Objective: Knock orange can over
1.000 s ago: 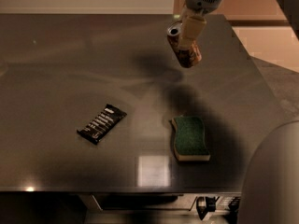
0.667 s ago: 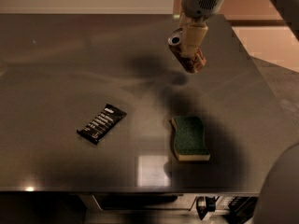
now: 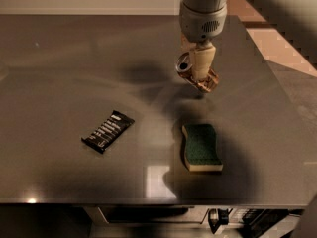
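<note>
The orange can (image 3: 210,82) is tilted far over, its silver top facing left, at the right middle of the dark table (image 3: 69,68). My gripper (image 3: 201,75) hangs from the grey wrist (image 3: 203,19) straight above it. One cream finger (image 3: 200,62) lies across the can's front and the can sits between the fingers. I cannot tell whether the can's lower end touches the table or hangs just above it.
A green sponge (image 3: 201,147) with a pale base lies just in front of the can. A black snack-bar wrapper (image 3: 107,131) lies at front left. The table's right edge runs close by, with lit floor (image 3: 277,38) beyond it.
The gripper and the tilted can have moved together toward the front of the table, closer to the sponge, and a little lower.
</note>
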Tool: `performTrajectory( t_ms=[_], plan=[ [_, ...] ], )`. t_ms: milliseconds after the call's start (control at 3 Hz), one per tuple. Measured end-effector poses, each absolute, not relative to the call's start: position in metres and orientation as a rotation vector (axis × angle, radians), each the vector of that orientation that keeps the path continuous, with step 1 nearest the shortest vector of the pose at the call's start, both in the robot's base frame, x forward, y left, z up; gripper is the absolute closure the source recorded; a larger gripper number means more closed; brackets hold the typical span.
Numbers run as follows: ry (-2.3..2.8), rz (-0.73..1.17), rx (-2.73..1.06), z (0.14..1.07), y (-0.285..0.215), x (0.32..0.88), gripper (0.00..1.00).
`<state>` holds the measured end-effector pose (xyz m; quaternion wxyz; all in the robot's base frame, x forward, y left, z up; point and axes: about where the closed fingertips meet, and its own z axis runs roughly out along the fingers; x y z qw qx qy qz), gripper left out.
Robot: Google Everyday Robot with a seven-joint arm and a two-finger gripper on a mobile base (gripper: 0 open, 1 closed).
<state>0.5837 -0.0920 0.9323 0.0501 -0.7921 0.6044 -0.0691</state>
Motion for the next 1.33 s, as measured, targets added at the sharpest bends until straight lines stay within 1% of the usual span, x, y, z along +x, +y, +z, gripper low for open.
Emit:
performTrajectory(
  t_ms=[333,1000,1333],
  plan=[
    [1.795,-0.253,-2.519,0.917,-0.089,0.580,0.81],
    [1.739,-0.299,-2.628,0.896,-0.083,0.578,0.36],
    [1.715,-0.294,-2.667,0.889,-0.080,0.575,0.12]
  ],
)
